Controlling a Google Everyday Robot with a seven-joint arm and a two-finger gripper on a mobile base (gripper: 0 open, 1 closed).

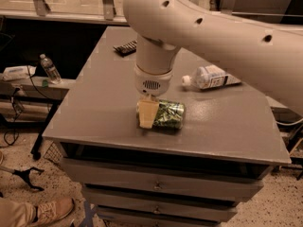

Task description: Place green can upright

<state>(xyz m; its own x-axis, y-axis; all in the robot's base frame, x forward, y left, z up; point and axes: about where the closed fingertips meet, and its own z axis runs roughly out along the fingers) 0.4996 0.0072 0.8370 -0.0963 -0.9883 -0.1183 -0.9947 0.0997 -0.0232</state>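
Camera view, the only one: a grey bench (102, 110) seen from its front and somewhat above, with a thick white arm (213, 27) coming in from the upper right and turning straight down over the middle of the top. At the arm's lower end the claw (147, 114) reaches down to the bench surface, and its pale yellowish tip stands against the left end of the green can (169, 115). The green can lies on its side near the front-centre of the bench, its long axis running left to right, its mottled green side facing up (not upright). The claw touches or nearly touches the can, but whether it is clamped on it or merely set beside it I cannot tell, since the wrist hides much of it.

Behind and to the right of the can, well apart from it, a clear plastic bottle (211, 76) with a white label lies on its side, cap pointing left. Near the far left edge of the bench lies a dark flat object (125, 47). Below the top, the bench front shows stacked drawers (156, 186).

Left of the bench, a small bottle (49, 68) stands upright on a low shelf (35, 86). At the bottom left corner a tan shoe (53, 210) rests on the speckled floor (28, 150).
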